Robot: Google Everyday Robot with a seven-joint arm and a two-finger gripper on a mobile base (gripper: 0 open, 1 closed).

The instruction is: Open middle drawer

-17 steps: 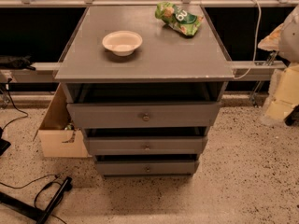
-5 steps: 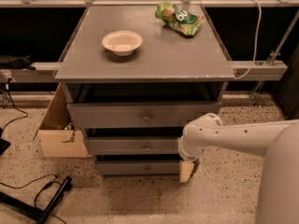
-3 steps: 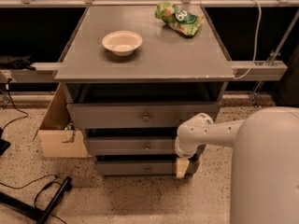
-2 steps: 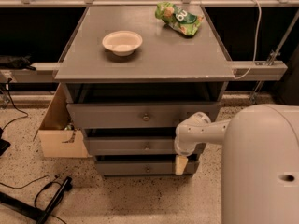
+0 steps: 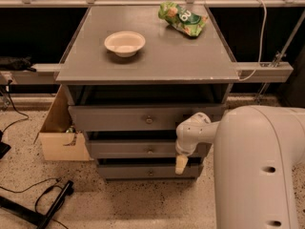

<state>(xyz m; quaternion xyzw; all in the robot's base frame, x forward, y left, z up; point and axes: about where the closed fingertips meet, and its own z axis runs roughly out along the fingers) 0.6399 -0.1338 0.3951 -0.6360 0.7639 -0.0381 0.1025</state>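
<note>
The grey cabinet (image 5: 147,66) has three flat drawers stacked under its top. The middle drawer (image 5: 124,149) is the second one, with a small round knob (image 5: 150,151) at its centre; its front sits in line with the others, with a dark gap above it. The top drawer (image 5: 109,119) and the bottom drawer (image 5: 128,171) have like knobs. My gripper (image 5: 181,164) hangs down in front of the right end of the middle drawer, its cream tip over the bottom drawer's upper edge, right of the knob. My white arm (image 5: 257,166) fills the lower right.
A white bowl (image 5: 125,43) and a green snack bag (image 5: 183,18) lie on the cabinet top. An open cardboard box (image 5: 59,135) stands against the cabinet's left side. Black cables and a stand (image 5: 45,205) lie on the speckled floor at lower left.
My arm came in from the right and moved left across the drawer fronts, the gripper now at the middle drawer's right end. The drawers have not moved.
</note>
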